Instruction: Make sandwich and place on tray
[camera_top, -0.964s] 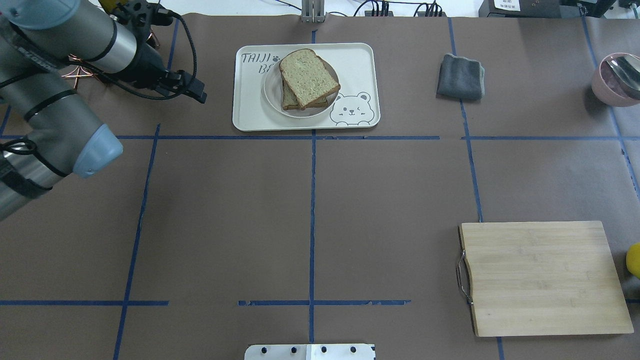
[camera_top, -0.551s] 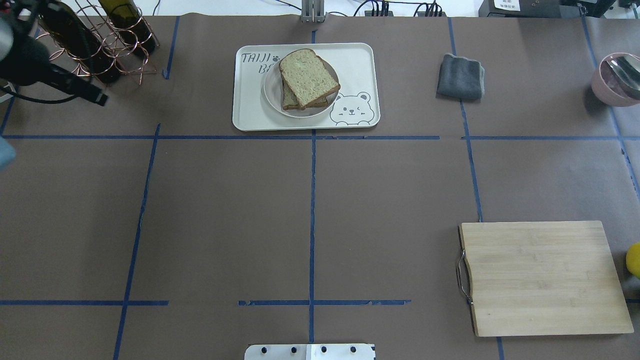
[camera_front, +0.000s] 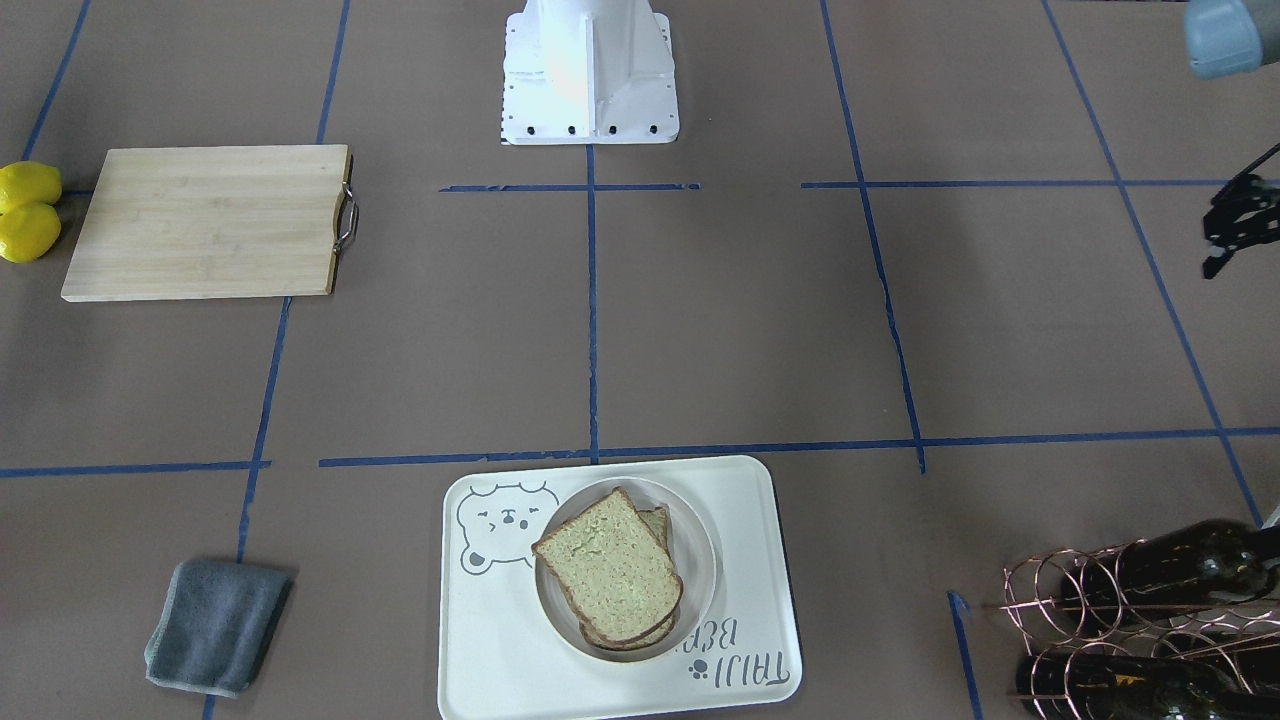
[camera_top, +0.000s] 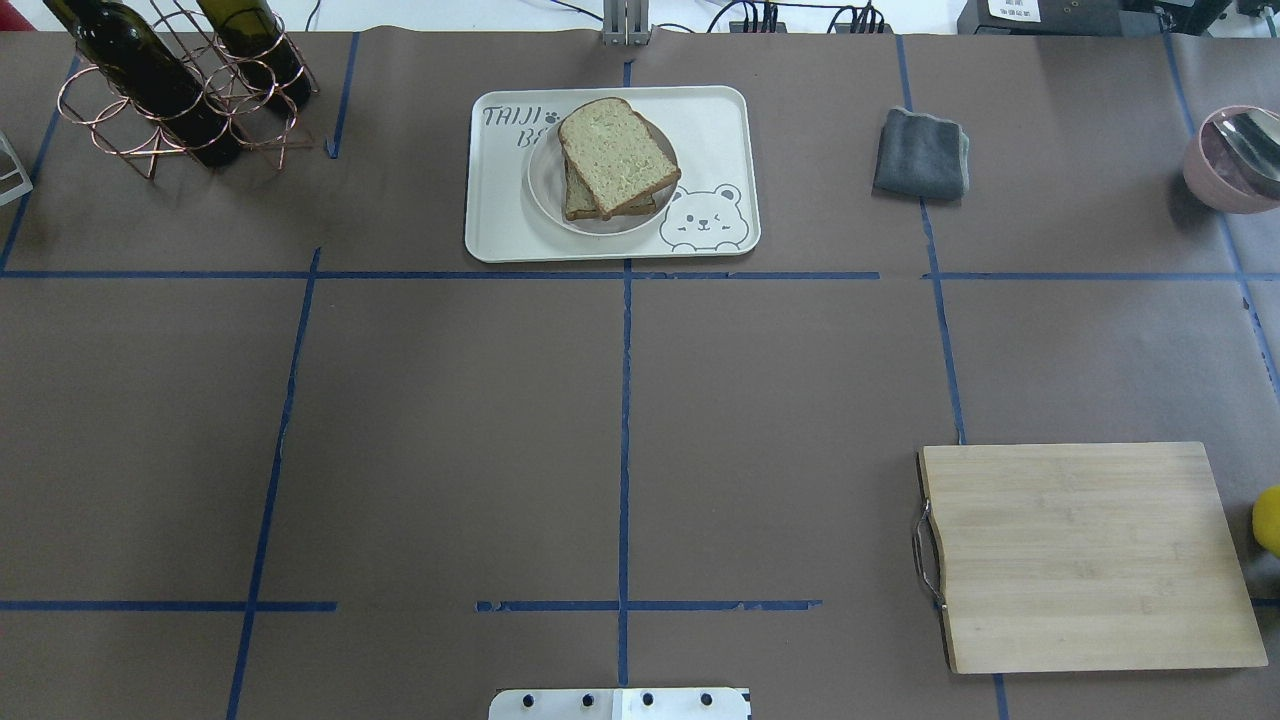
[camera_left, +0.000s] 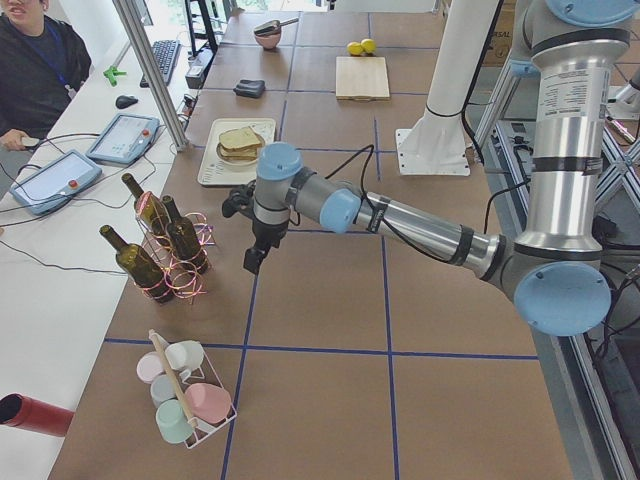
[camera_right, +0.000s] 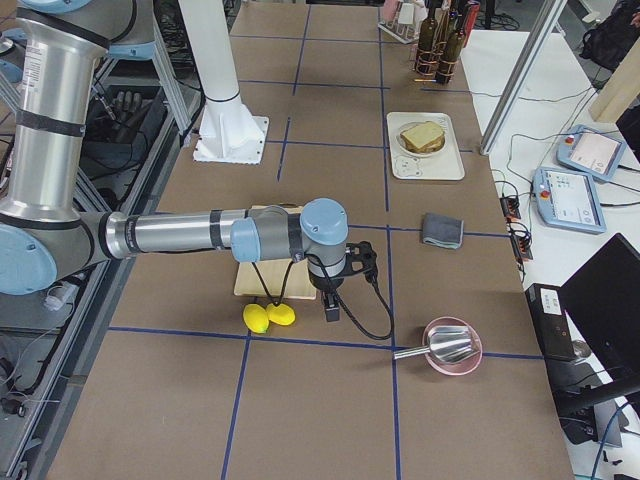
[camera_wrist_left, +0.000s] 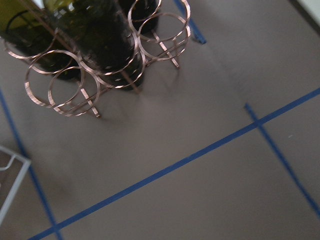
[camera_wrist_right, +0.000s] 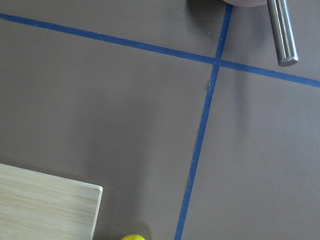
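Clock directions are read on the overhead view from the table's middle, twelve pointing away from the robot.

**Task's things.** The sandwich (camera_top: 615, 155) lies at twelve o'clock. Its two bread slices are stacked askew on a small round dish (camera_top: 541, 196), and the dish sits inside the tray (camera_top: 720, 120). No egg shows; if one lies between the slices, the top slice hides it.

**Step in hand.** You may judge the placing done, since the stack rests on the tray and neither arm touches it. The next move seems to call for no more than parking both arms.

**Grippers.** The left gripper (camera_left: 254, 262) hangs beyond nine o'clock, well apart from the tray. The right gripper (camera_right: 332, 308) hovers near three o'clock. You cannot tell whether either pincer is spread or pressed together (the side views are too coarse).

**Surroundings.**
- A wine rack (camera_top: 150, 100) with bottles stands at ten o'clock, near the left gripper. Mind it on any sweep.
- A grey cloth (camera_top: 922, 152) lies at one o'clock.
- A pink bowl (camera_top: 1235, 160) sits at two o'clock.
- A cutting board (camera_top: 1085, 555) lies at four o'clock.
- Two lemons (camera_front: 28, 210) lie just beside the board, below the right gripper.
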